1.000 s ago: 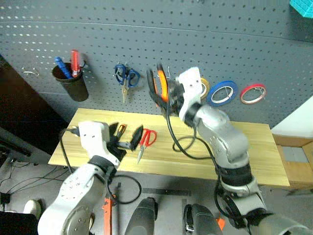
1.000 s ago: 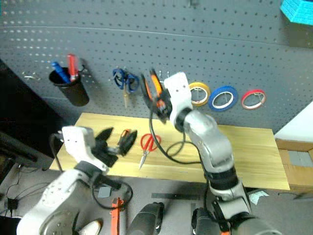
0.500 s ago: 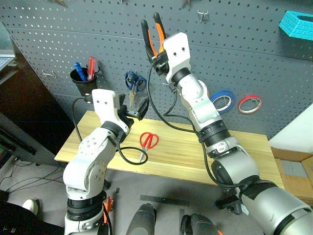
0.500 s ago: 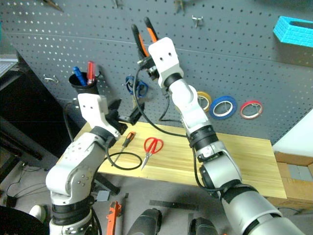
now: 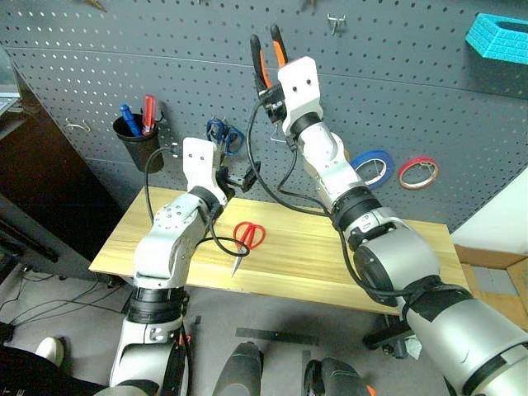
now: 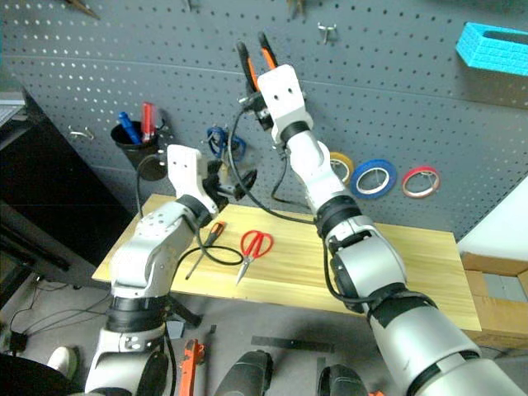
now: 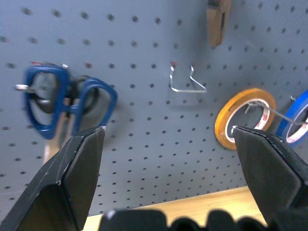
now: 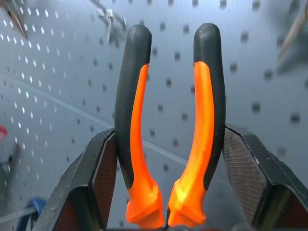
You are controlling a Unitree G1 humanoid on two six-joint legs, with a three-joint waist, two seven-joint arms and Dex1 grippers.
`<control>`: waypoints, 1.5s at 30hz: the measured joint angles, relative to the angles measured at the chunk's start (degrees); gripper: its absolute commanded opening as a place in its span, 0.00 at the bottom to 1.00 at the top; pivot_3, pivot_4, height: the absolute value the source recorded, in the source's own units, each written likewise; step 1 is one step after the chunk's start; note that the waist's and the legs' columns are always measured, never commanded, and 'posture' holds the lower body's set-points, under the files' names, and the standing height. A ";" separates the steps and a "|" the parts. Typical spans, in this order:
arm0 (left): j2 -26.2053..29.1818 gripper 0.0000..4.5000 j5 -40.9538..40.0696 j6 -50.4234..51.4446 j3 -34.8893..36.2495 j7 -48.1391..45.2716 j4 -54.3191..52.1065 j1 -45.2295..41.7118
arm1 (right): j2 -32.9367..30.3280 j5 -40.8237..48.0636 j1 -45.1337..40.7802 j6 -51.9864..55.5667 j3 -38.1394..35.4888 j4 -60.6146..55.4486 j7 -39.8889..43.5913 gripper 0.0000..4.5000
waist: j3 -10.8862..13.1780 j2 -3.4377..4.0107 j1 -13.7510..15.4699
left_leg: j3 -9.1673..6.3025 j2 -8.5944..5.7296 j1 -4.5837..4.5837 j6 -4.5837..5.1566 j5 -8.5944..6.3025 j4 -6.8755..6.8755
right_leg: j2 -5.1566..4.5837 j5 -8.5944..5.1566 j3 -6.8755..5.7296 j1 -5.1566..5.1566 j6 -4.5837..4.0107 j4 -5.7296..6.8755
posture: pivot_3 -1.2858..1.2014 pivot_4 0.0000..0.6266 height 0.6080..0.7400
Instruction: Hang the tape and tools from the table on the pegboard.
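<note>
My right gripper [image 8: 168, 144] is shut on the pliers [image 5: 266, 56], whose orange-and-black handles point up close to the pegboard [image 5: 396, 91]. Above the table's [image 5: 330, 264] back edge, my left gripper [image 7: 168, 132] is open with nothing in it and faces the board, level with an empty hook [image 7: 185, 79]. Red-handled scissors [image 5: 247, 238] lie on the table. A small orange-and-black screwdriver-like tool [image 6: 213, 233] lies to their left. The blue tape [image 5: 371, 167] hangs on the pegboard.
On the board hang blue-handled scissors [image 5: 219, 132], a yellow roll [image 6: 341, 167], a red roll [image 5: 418, 173] and a black cup of pens [image 5: 136, 140]. A cyan basket [image 5: 499, 33] sits at the upper right. A black cable [image 5: 223, 245] loops over the table.
The head camera has tilted up. My right gripper has lifted the pliers higher along the board. My left gripper, still open, has gone from over the table toward the board.
</note>
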 measured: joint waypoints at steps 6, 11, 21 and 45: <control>-0.05 1.00 2.16 -1.39 -0.51 -0.99 5.14 -3.18 | -0.11 0.16 -0.05 -0.46 -0.80 3.26 0.03 0.61 | 1.46 0.19 -0.52 | -0.04 0.06 -0.02 0.02 0.00 -0.04 | 0.02 0.05 0.05 -0.05 -0.19 0.07 | 0.65 0.31 1.00; -0.69 1.00 2.13 -0.58 -0.53 -1.11 3.78 -2.40 | -0.32 0.20 -0.20 -1.00 -1.84 4.47 -0.27 0.61 | 2.71 0.28 -1.07 | -0.09 0.05 -0.08 0.02 0.00 -0.07 | -0.03 0.04 0.06 -0.07 -0.22 0.05 | 0.65 0.33 1.00; -0.61 1.00 2.12 1.33 -0.28 -1.16 2.73 -1.63 | -0.39 0.27 -2.66 -1.05 -2.67 5.51 -1.19 0.61 | 4.78 0.40 -1.65 | -0.13 0.07 -0.11 0.02 0.00 -0.08 | -0.06 -0.02 0.03 -0.12 -0.19 0.06 | 0.65 0.39 1.00; 0.72 1.00 1.98 3.62 0.33 -1.24 0.49 -0.70 | 1.77 0.95 -4.28 -1.80 -5.85 5.51 -0.75 0.61 | 5.38 0.41 -1.69 | -0.13 0.08 -0.15 0.01 0.00 -0.27 | -0.25 -0.11 0.01 -0.24 -0.09 0.01 | 0.66 0.39 1.00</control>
